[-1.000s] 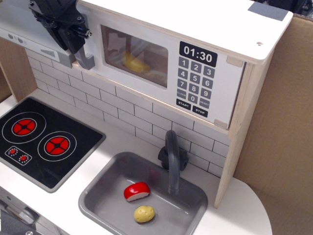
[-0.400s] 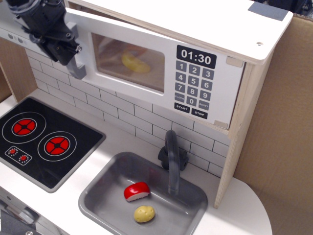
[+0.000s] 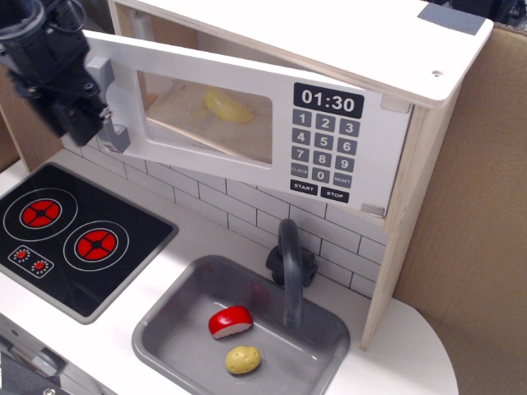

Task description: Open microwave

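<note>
The white toy microwave (image 3: 354, 74) sits at the top of the play kitchen. Its door (image 3: 206, 115) with the clear window, black 01:30 display and keypad (image 3: 323, 156) stands partly swung out, its left edge away from the cabinet. A yellow item (image 3: 226, 104) shows inside through the window. My black gripper (image 3: 82, 103) is at the door's left edge, shut on the grey vertical handle (image 3: 104, 103); its fingertips are partly hidden by the handle.
Below lie a black two-burner hob (image 3: 70, 234), a grey sink (image 3: 173, 329) with a red and white item (image 3: 230, 322) and a yellow potato (image 3: 243, 359), and a dark faucet (image 3: 290, 263). A brown cardboard wall (image 3: 478, 230) stands at the right.
The microwave door has swung out from shut to partly open. My gripper has moved left with the handle in it.
</note>
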Robot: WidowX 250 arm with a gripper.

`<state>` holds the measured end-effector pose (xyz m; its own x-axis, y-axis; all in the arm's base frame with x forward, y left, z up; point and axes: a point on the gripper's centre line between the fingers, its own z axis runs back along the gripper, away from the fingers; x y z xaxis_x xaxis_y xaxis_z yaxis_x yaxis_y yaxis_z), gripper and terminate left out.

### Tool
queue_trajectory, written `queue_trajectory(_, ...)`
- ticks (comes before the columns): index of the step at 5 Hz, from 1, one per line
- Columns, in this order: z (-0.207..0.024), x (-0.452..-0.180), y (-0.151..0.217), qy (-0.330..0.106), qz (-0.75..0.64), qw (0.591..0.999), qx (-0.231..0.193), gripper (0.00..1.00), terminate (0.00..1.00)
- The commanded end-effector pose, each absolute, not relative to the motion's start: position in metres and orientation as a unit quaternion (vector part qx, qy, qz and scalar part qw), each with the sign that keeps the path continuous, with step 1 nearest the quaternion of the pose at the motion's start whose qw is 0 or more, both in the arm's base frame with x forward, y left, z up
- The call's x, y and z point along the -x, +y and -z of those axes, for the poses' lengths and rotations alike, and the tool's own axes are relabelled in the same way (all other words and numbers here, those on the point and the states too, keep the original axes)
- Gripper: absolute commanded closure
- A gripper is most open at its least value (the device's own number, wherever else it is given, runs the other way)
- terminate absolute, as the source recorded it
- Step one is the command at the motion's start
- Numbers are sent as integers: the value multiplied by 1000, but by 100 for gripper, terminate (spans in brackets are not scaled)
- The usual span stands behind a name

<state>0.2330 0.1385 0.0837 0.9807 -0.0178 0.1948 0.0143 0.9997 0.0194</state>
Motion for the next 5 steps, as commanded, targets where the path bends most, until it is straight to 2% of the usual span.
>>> queue_trajectory(1, -119, -203, 184, -3, -71, 996, -60, 0, 0)
queue_trajectory(2, -130, -223, 218, -23, -156, 986, -48, 0, 0)
queue_trajectory(3, -138, -251, 244, -66, -234, 969, -48, 0, 0)
queue_trajectory(4, -132, -276, 243, -78, -247, 965, -40, 0, 0)
queue_trajectory(5, -125, -288, 228, -76, -242, 967, -37, 0, 0)
